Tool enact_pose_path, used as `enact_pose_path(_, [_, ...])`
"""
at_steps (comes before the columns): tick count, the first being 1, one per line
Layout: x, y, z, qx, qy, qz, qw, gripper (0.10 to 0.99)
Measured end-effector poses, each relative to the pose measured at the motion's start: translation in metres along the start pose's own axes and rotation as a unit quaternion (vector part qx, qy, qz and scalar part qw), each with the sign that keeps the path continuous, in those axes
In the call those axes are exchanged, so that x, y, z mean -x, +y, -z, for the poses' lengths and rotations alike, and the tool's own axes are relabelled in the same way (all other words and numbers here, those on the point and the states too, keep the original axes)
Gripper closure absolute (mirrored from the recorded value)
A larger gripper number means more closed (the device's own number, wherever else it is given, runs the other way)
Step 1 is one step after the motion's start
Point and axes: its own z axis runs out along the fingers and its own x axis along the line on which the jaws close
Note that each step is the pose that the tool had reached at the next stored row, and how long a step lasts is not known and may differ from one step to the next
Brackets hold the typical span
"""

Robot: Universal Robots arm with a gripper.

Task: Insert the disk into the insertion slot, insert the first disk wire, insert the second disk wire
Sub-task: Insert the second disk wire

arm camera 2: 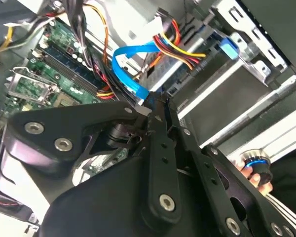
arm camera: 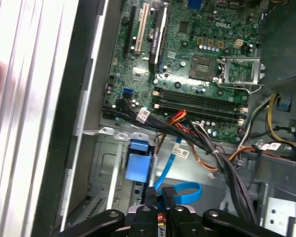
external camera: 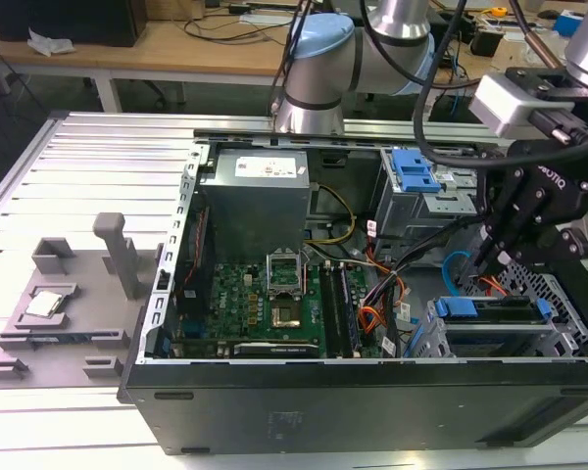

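The gripper is pinching the second disk wire between closed fingers, the blue cable looping just above the fingertips. It is hanging over the disk, which is sitting in the insertion slot at the exterior view's right, beside the motherboard.

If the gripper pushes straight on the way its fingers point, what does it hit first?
Most likely the disk or its drive cage: the gripper points down at them, with the blue wire already between its fingers. Depth is unclear; they may already touch.
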Motion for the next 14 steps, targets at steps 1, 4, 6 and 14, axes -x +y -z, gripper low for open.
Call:
enact_pose_path(1, [-0.0022,0.0003,-0.0002,0.0,0.0002,0.0,1.0,0.925])
enact_pose_path(4, [-0.0072,0.0009,-0.0032,0.0001,-0.0003,-0.005,1.0,0.925])
enact_pose_path(6, [-0.0073,0.0007,-0.0071,0.0004,-0.001,-0.017,0.9999,0.925])
enact_pose_path(14, [-0.0104,-0.0134,-0.019,0.001,-0.0022,-0.034,0.9994,0.925])
